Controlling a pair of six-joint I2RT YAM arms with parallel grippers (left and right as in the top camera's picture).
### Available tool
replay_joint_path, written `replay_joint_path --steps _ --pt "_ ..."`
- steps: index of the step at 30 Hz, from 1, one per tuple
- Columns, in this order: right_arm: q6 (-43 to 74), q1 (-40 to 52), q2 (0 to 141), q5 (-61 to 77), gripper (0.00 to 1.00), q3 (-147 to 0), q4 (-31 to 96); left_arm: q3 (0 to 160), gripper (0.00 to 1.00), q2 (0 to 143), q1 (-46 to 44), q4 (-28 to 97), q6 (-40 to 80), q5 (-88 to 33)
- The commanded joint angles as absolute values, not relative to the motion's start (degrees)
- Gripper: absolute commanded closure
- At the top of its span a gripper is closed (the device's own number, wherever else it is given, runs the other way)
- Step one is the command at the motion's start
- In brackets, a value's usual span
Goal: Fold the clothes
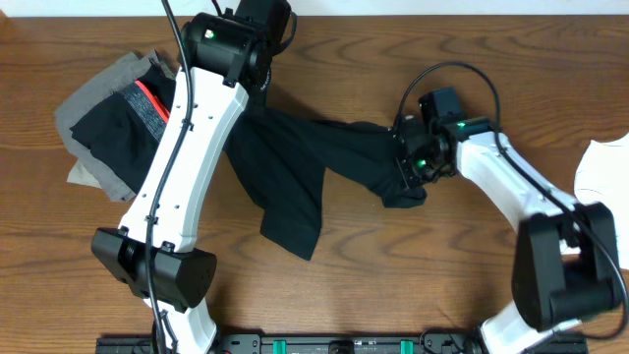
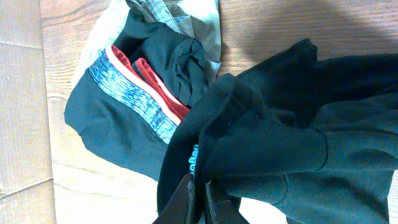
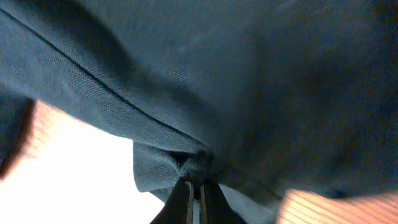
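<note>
At the centre of the wooden worktop (image 1: pixel 472 285), a black shirt (image 1: pixel 295 167) of soft, matte knit hangs stretched between two robot arms, sagging into loose folds, with one flap drooping toward the lower centre of the overhead frame. The left gripper (image 2: pixel 200 186), at the bottom of its wrist view, has its fingers together on a hemmed edge of the shirt, beside a short run of blue stitching. The right gripper (image 3: pixel 196 186) is clamped on a bunched fold of the same fabric, whose fine weave and a raised seam fill its wrist view.

In the upper left of the overhead frame lies a rumpled pile (image 1: pixel 108 128) of other clothes: a grey piece underneath and a black piece on top with a red band (image 1: pixel 149 98) and a mottled blue stripe. The white left arm (image 1: pixel 187 167) crosses diagonally over the pile's right edge and the shirt's left part, hiding both there. At the right edge a white piece (image 1: pixel 601 167) lies flat, well apart from the shirt; its material cannot be told.
</note>
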State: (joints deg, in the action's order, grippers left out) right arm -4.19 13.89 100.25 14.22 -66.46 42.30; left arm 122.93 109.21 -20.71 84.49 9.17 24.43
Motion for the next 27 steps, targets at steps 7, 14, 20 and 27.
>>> replay_joint_path --steps 7,14,20,27 --pt "8.58 9.85 82.48 -5.15 0.99 -66.39 39.72 123.42 0.93 105.8 -20.27 85.45 9.54 26.22" --pt "13.26 2.2 72.6 -6.37 0.99 -69.58 37.32 123.42 0.9 97.19 -21.5 85.27 7.44 20.99" --pt "12.53 -0.64 66.7 -6.2 0.99 -79.57 39.48 123.42 0.94 87.7 -27.31 85.01 4.56 16.99" --pt "11.51 -0.78 65.8 -4.21 0.99 -88.75 46.11 122.98 0.83 82.39 -33.45 85.06 5.21 13.8"
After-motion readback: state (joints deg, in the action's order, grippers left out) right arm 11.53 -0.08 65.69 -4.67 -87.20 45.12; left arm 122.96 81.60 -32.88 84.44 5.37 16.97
